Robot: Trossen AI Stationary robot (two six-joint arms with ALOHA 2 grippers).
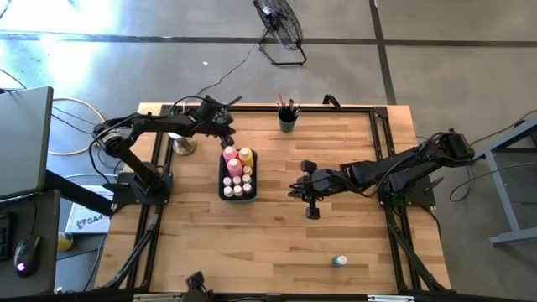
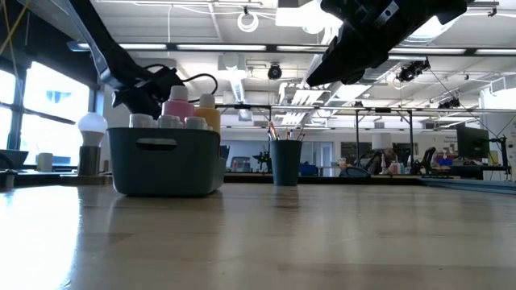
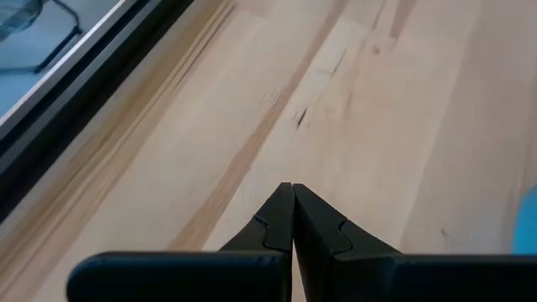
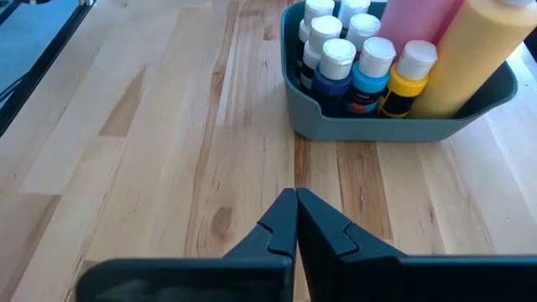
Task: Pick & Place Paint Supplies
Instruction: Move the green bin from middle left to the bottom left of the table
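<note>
The wooden table (image 1: 252,243) lies bare across most of the lower half of the overhead frame, with only one small bottle (image 1: 338,261) standing at lower right. At centre the grey bin (image 1: 237,178) of paint bottles blocks the way, with the left gripper (image 1: 226,134) hanging just above its far end. The right gripper (image 1: 295,188) sits mid-table, open wood between it and the bin. A cup of brushes (image 1: 288,118) stands at the upper edge

Pink squeeze bottle (image 1: 229,155), yellow squeeze bottle (image 1: 245,156) and small white-capped paint bottles (image 4: 352,52): upright in grey bin (image 4: 403,127); paintbrushes (image 1: 287,106): standing in dark cup (image 1: 288,123); one small bottle (image 1: 338,261): alone near table edge
</note>
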